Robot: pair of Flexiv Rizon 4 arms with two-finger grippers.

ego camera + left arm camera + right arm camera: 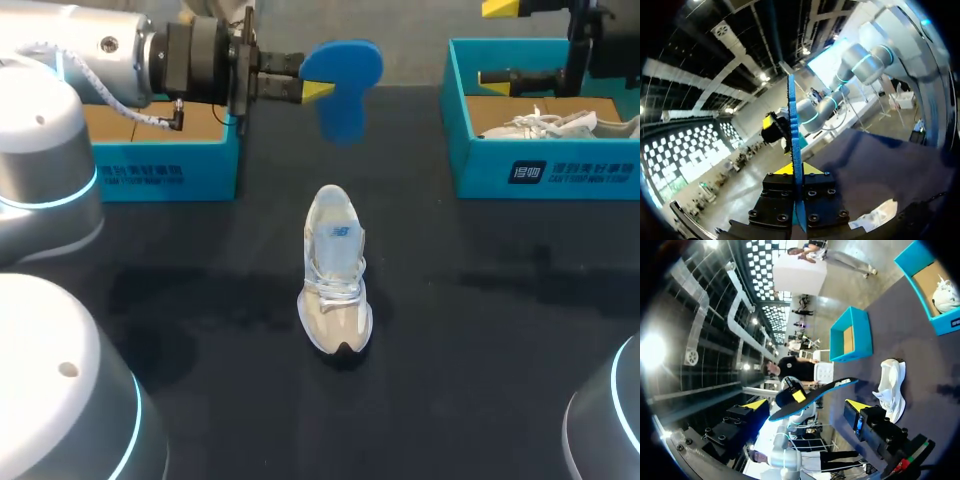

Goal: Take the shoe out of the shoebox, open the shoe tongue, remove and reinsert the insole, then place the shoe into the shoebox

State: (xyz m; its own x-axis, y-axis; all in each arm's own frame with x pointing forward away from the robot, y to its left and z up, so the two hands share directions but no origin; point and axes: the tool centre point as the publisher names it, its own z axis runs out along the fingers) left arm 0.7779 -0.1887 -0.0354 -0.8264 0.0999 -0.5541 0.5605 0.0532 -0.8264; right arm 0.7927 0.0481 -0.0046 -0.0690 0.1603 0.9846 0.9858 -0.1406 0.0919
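Left pincer [318,91] is clamped on the edge of the blue insole [345,75], held in the air beyond the shoe [337,275]. The shoe stands mid-table, toe near. Right pincer [806,405] is apart and holds nothing, above the far-right shoebox [555,175].

For reinsertion, probably best:
- right pincer holds the tongue back
- insole goes toe-end first through the collar
- slide it flat

Print: white labels on far-right shoebox and far-left shoebox [165,175], and a logo on the shoe's tongue. Not read off.
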